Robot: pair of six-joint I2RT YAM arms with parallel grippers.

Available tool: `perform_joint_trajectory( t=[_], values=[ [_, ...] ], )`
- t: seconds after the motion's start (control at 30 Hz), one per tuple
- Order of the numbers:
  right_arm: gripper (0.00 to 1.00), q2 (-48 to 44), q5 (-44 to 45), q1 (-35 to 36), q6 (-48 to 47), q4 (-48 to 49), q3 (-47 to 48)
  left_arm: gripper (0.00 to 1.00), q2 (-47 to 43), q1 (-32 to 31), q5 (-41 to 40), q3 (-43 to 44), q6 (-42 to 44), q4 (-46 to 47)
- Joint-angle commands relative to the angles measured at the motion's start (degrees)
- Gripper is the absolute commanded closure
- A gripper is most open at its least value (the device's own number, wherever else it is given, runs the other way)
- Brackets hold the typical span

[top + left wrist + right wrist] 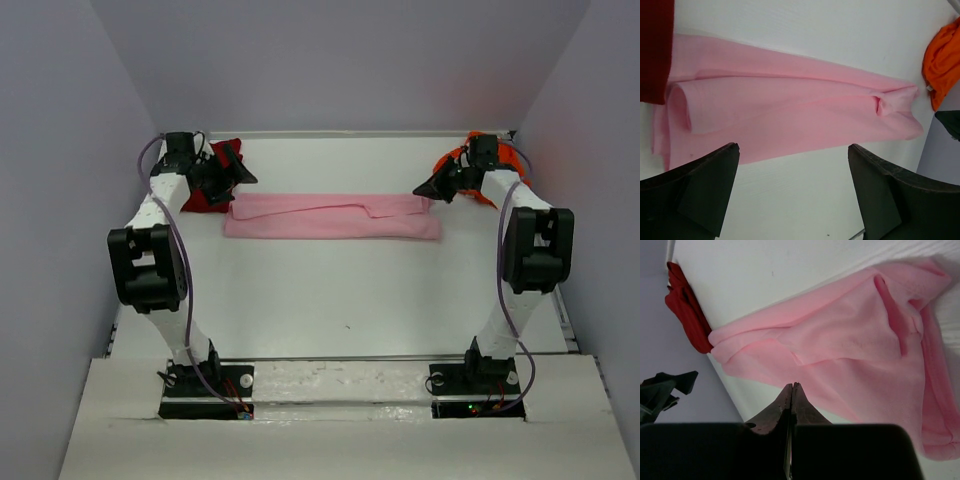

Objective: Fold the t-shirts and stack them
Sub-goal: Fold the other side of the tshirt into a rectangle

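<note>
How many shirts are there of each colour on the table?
pink t-shirt: 1
dark red t-shirt: 1
orange t-shirt: 1
Total: 3 shirts
</note>
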Motion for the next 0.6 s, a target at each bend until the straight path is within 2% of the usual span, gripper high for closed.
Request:
perform_joint_trajectory(
  t=[0.0,0.27,0.57],
  values=[
    [1.0,0.17,-3.85,1.36,3.32,5.61,-4.62,0.01,4.49,-2.94,6.33,-3.16,-0.51,2.88],
    [1.0,5.62,-5.88,2.5,4.38,8.0,-6.04,0.01,9.77,-7.43,7.48,-0.88,-1.21,6.4],
    [1.0,9.67,-4.65,2.5,3.24,8.88,-11.05,0.01,12.68,-8.14,7.74,2.73,-1.74,5.97]
  ],
)
